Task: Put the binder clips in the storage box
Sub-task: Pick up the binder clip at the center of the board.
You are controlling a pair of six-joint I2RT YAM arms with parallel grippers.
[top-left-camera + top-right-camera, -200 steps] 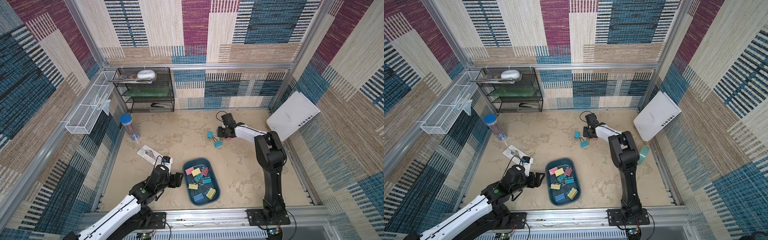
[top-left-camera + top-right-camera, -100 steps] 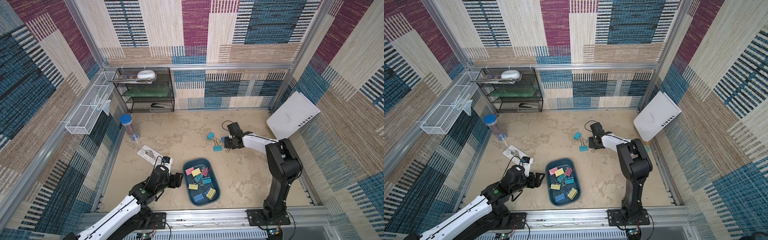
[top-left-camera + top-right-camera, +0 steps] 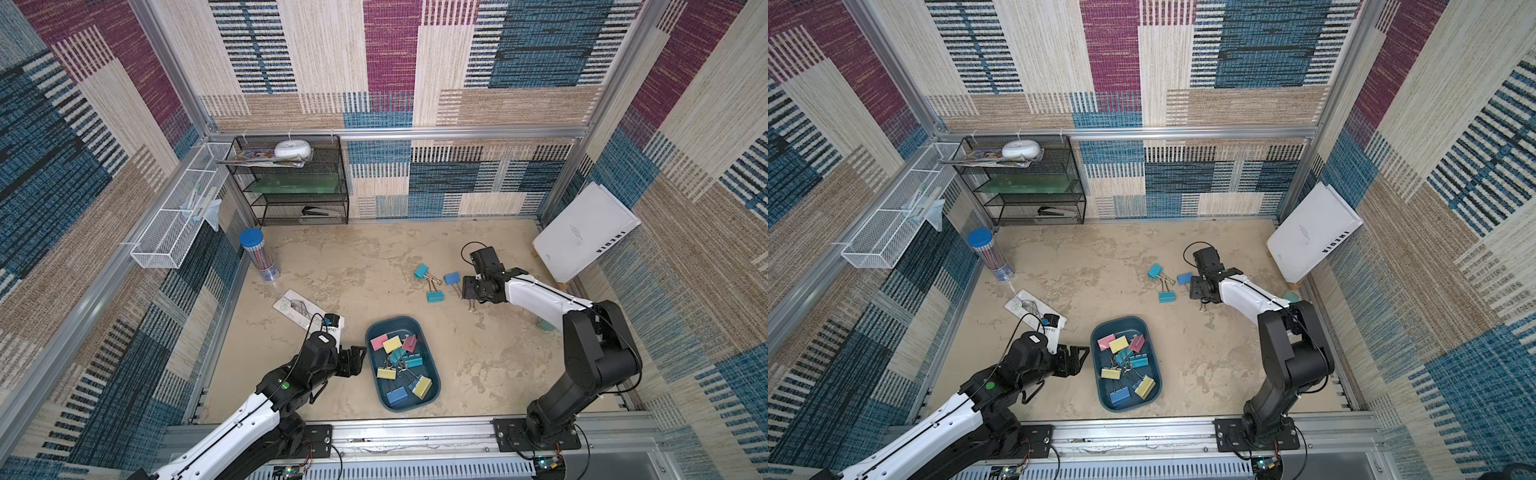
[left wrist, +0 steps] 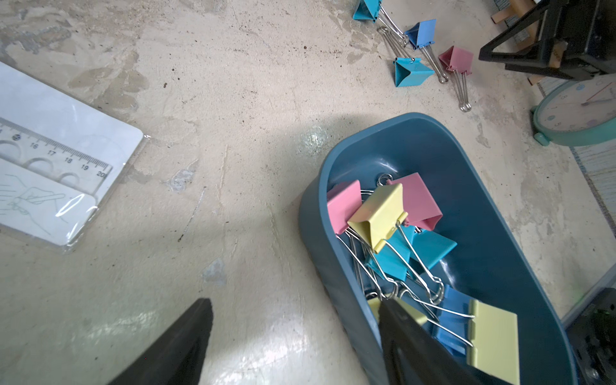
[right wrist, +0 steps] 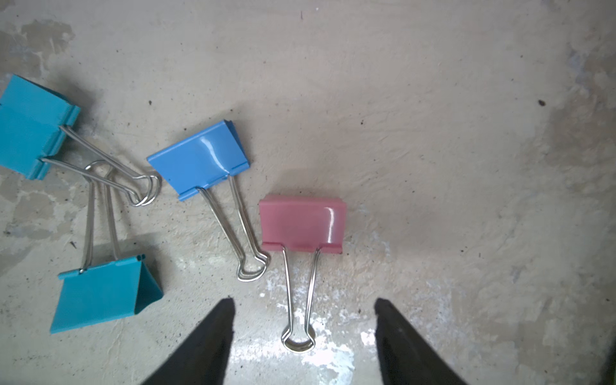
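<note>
The storage box sits near the front edge and holds several pink, yellow, teal and blue binder clips. Two teal clips and a blue clip lie loose on the floor further back. Beside them lies a pink clip. My right gripper is open above the pink clip's wire handle, not gripping it. My left gripper is open at the box's left side, with one finger over the box and one over the floor.
A packaged ruler lies left of the box. A pencil tube, black mesh shelf and white wire basket line the back left. A white book leans at the right wall, and a mint-green clock stands near it.
My right gripper has drawn back from the clip cluster toward the near right and has opened, with the pink clip lying on the floor between its fingers. The left arm has not moved.
</note>
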